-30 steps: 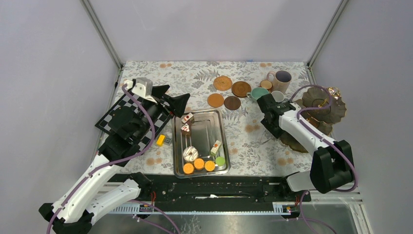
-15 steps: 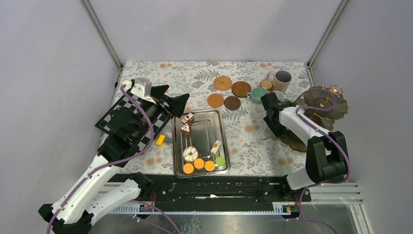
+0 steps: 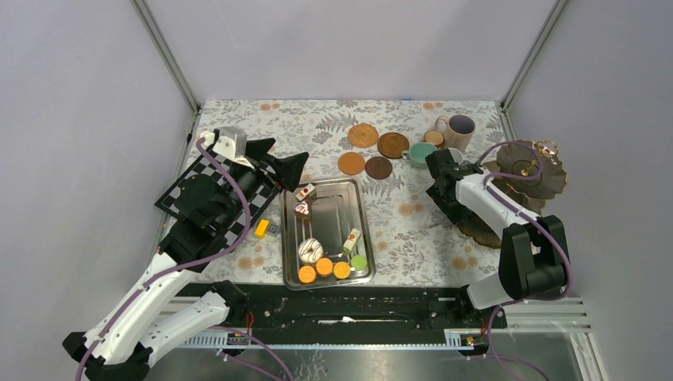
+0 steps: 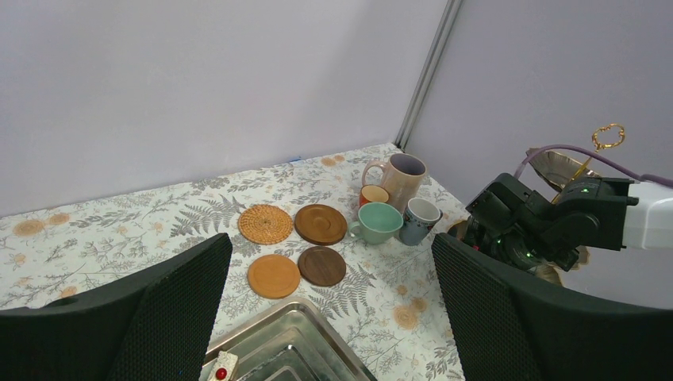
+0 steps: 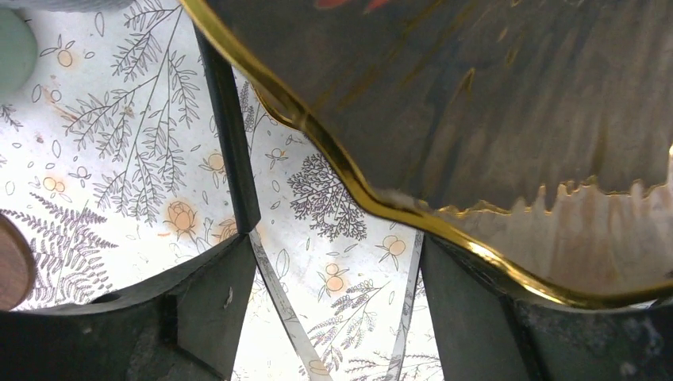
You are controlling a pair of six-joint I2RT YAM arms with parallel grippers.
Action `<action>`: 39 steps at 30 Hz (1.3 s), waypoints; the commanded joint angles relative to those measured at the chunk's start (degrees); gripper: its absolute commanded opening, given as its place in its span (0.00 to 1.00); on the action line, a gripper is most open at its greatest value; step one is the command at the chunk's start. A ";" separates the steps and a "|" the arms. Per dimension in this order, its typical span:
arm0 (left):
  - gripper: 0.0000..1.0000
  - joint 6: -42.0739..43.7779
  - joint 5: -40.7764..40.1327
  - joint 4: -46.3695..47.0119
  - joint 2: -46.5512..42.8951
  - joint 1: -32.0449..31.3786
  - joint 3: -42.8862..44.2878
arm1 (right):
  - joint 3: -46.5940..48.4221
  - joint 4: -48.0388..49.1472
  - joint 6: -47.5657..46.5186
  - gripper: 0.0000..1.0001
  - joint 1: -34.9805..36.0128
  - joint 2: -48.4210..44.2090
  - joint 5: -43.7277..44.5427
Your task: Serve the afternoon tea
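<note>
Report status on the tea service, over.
Left gripper open, above the chessboard. Right gripper open at the gold rim of the stand. Pastries in the steel tray. Mugs crowd the right gripper.

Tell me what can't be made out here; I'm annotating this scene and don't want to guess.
- three-tier stand: top view, the right arm covers its lower tiers; the right wrist view shows only a gold-rimmed edge.
- chessboard: top view, mostly under the left arm.
- steel tray: left wrist view, cut off by the bottom edge.
- small yellow item beside the steel tray: top view, too small to identify.
</note>
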 commanded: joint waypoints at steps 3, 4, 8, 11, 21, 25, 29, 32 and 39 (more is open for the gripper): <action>0.99 -0.27 0.67 2.62 -0.58 -0.12 -0.32 | 1.71 -0.16 -3.67 0.78 1.26 -3.86 0.34; 0.99 -0.27 0.72 2.62 -0.52 -0.16 -0.30 | 1.80 -0.15 -4.37 0.78 1.72 -4.40 0.63; 0.99 -0.29 0.83 2.62 -0.51 -0.17 -0.25 | 1.52 -1.39 -5.61 0.78 3.15 -6.55 2.32; 0.99 -0.36 1.08 2.62 -0.34 -0.12 -0.25 | 0.17 -1.59 -5.40 0.78 3.20 -7.96 2.55; 0.99 -0.49 1.33 2.62 0.24 -0.16 -0.25 | -0.91 -5.12 -5.85 0.79 3.26 -11.31 3.23; 0.99 -0.54 1.46 2.62 0.25 -0.16 -0.25 | -1.57 -6.82 -6.51 0.79 3.26 -13.85 2.30; 0.99 -0.54 1.46 2.62 0.34 -0.17 -0.25 | -2.63 -7.84 -8.18 0.78 3.26 -16.41 0.53; 0.99 -0.54 1.55 2.62 0.39 -0.17 -0.25 | -3.44 -8.25 -9.78 0.77 3.35 -17.55 -0.58; 0.99 -0.45 1.29 2.62 1.02 -0.16 -0.34 | -4.02 -7.42 -14.09 0.77 4.40 -20.28 -2.29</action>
